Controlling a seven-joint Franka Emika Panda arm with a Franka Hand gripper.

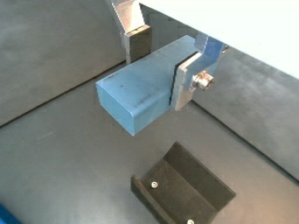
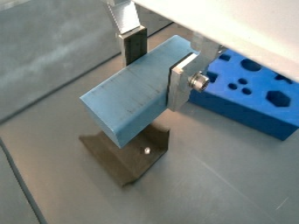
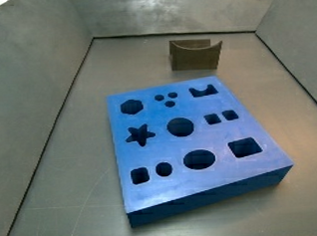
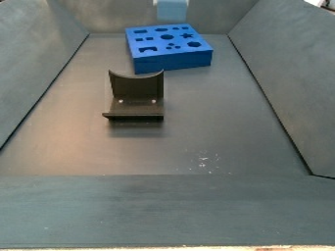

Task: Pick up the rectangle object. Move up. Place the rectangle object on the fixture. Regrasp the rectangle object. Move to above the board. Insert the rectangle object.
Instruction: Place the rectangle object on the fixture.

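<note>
In both wrist views my gripper (image 1: 160, 79) (image 2: 156, 80) is shut on the rectangle object (image 1: 135, 94) (image 2: 126, 101), a smooth light-blue block held across its width and hanging in the air. One silver finger (image 1: 184, 80) presses its near face; the other finger (image 1: 136, 37) stands at its far side. The dark fixture (image 1: 181, 188) (image 2: 126, 156) stands on the floor below the block. It also shows in both side views (image 3: 194, 53) (image 4: 133, 96), with nothing in it. The blue board (image 2: 251, 92) (image 3: 190, 138) (image 4: 167, 44) lies flat with its holes unfilled. Neither side view clearly shows the gripper.
Sloping grey walls (image 3: 40, 86) (image 4: 39, 78) ring the dark floor (image 4: 183, 147). A pale blue patch (image 4: 171, 8) shows at the frame edge behind the board.
</note>
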